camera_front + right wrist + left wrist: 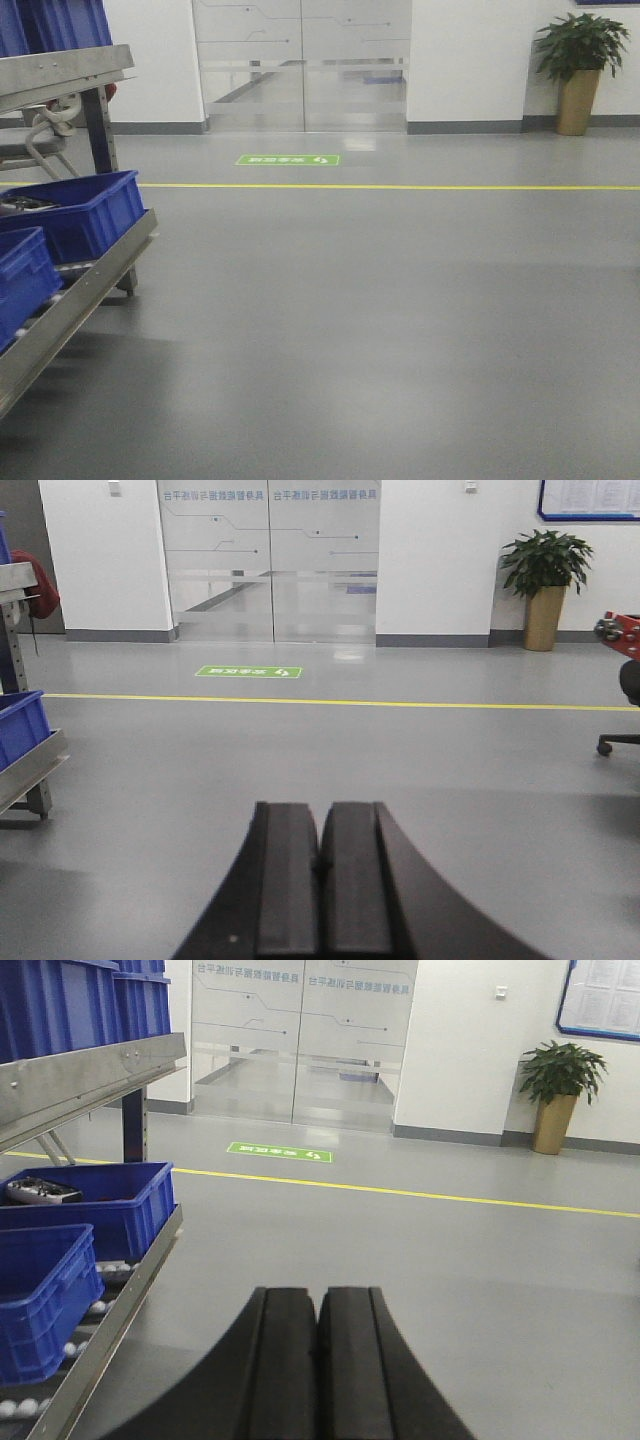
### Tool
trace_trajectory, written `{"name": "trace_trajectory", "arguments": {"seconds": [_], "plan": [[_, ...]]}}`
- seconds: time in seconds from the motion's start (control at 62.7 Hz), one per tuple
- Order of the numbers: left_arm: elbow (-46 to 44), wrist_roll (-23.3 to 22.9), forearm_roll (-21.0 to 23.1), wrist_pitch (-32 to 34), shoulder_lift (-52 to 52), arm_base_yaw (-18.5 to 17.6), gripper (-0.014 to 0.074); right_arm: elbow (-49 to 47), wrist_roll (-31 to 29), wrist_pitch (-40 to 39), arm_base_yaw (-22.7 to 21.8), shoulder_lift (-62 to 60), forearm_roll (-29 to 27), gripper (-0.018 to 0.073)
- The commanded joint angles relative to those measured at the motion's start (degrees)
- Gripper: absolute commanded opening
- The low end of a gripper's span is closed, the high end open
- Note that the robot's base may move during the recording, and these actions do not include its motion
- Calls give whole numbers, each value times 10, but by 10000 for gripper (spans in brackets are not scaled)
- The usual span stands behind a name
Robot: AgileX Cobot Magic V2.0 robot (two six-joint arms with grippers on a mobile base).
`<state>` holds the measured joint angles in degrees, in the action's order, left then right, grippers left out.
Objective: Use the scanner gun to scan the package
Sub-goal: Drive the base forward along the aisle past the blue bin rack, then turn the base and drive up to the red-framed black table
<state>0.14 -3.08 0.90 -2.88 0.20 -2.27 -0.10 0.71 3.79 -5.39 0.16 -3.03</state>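
My left gripper (319, 1295) is shut and empty, its black fingers pressed together and pointing out over the grey floor. My right gripper (320, 810) is likewise shut and empty over the floor. A dark device (42, 1190) lies in the farther blue bin (120, 1210) on the rack to the left; it may be the scanner gun, though I cannot tell. It also shows in the front view (28, 203). No package shows in any view. Neither gripper shows in the front view.
A metal roller rack (80, 285) with blue bins (25, 275) stands at the left. A yellow floor line (400, 187), glass doors (300, 65) and a potted plant (578, 70) lie ahead. A chair base (620, 742) sits at the right.
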Motion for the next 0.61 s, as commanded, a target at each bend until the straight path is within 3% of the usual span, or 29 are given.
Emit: {"name": "trace_trajectory", "arguments": {"seconds": [0.0,0.59], "plan": [[-1,-2,-2,9,-2,-1,-111,1,0,-9,-2,-2,-1,-162],[-1,-2,-2,9,-2,-1,-111,1,0,-9,-2,-2,-1,-162]]}}
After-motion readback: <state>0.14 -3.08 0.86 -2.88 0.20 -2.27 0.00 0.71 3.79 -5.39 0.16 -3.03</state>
